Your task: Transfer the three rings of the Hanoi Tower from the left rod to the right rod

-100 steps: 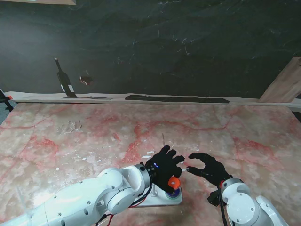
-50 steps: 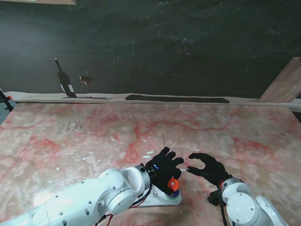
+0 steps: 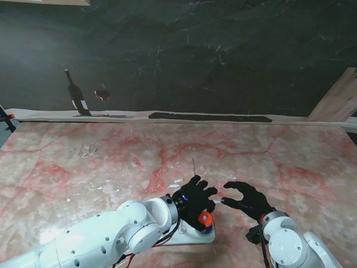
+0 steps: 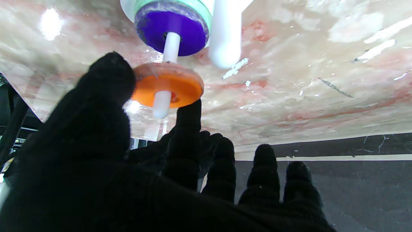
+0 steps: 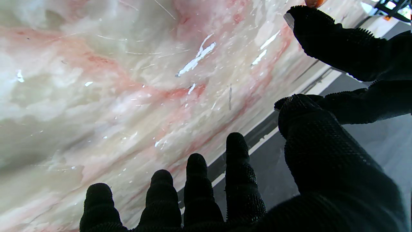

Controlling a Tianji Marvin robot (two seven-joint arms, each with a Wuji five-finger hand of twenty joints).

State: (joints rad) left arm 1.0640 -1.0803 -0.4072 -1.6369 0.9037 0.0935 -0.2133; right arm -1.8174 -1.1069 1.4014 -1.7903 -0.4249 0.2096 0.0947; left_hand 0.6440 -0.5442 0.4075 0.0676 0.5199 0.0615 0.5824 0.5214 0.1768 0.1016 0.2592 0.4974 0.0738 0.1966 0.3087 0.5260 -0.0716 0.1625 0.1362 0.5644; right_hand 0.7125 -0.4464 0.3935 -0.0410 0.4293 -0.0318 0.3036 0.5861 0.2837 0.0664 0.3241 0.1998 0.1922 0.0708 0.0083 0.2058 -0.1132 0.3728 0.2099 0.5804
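Low in the stand's view, just right of centre, the left hand (image 3: 193, 200) pinches the orange ring (image 3: 206, 218) between thumb and a fingertip. In the left wrist view that orange ring (image 4: 167, 85) sits tilted near the tip of a white rod (image 4: 165, 74), thumb pressed to one edge and a finger (image 4: 188, 129) to the opposite edge; the other fingers are loosely spread. Farther down the same rod the purple ring (image 4: 172, 27) rests on a green ring (image 4: 173, 4), whose rim alone shows. A second white rod (image 4: 225, 35) stands just beside them. The white base (image 3: 187, 237) lies at the bottom edge of the stand's view, partly under the left arm. The right hand (image 3: 245, 198) hovers beside it to the right over the pink marbled desk (image 3: 83, 167), fingers spread and holding nothing; its wrist view shows the fingers (image 5: 236, 167) apart above bare desk (image 5: 96, 80).
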